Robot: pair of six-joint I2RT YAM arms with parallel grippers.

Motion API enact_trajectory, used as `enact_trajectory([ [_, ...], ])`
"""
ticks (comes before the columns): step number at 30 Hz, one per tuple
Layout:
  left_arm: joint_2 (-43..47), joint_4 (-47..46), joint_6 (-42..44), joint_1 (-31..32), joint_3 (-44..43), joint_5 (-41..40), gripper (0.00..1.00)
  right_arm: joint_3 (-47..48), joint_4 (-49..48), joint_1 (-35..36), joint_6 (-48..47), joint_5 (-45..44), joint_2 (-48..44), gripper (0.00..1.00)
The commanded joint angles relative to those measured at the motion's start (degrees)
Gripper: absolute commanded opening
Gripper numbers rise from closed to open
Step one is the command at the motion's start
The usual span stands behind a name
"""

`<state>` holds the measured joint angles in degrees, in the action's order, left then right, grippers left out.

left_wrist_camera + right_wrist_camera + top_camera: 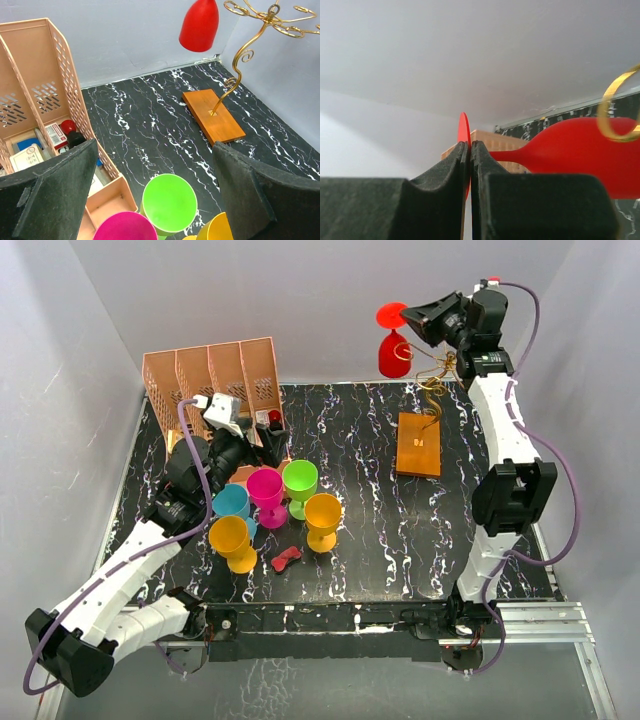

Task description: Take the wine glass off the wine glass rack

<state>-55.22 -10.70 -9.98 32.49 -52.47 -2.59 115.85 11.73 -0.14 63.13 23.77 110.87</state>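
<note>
A red wine glass (394,348) hangs upside down in the air at the back right, beside the gold wire top of the wine glass rack (432,370), which stands on a wooden base (419,444). My right gripper (412,318) is shut on the glass's flat foot (463,134); the bowl (580,150) shows behind a gold curl (615,107). In the left wrist view the glass (199,25) is left of the rack's curled arms (270,17). My left gripper (155,200) is open and empty above the coloured cups.
Several plastic goblets, green (299,482), magenta (266,490), blue (231,504) and two orange (322,517), stand at centre left. A small red piece (286,558) lies in front of them. A pink slotted file organiser (215,380) stands at the back left.
</note>
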Motion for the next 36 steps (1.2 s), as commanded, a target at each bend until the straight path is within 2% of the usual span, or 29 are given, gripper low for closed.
enact_trajectory([
  [1,-0.33,-1.52,0.88,0.23,-0.53,0.72,0.95,5.17,-6.12,3.71,-1.03,4.71,-1.36,0.08],
  [7,-0.99,-1.43,0.80,0.29,-0.56,0.74,0.95,0.99,-9.19,9.77,-2.29,6.02,-5.92,0.08],
  [10,-1.43,-1.42,0.62,0.26,-0.55,1.00,0.95,-5.34,-11.32,12.24,-2.70,5.64,-10.30,0.08],
  [19,-3.13,-1.17,-0.07,0.24,-0.79,1.99,0.95,-31.01,-19.58,14.69,-2.34,5.71,-33.01,0.08],
  [29,-5.95,-0.70,-2.85,0.55,-1.23,5.32,0.95,-62.59,-24.25,14.64,-4.79,-2.80,-63.70,0.08],
  [33,-6.45,0.99,-5.75,1.05,-1.66,5.96,0.95,-70.27,-24.22,14.64,-4.46,-7.89,-73.34,0.07],
  [36,-5.11,2.42,-12.34,1.03,-1.08,11.07,0.95,-73.76,-24.03,14.60,-1.74,-9.39,-79.20,0.08],
])
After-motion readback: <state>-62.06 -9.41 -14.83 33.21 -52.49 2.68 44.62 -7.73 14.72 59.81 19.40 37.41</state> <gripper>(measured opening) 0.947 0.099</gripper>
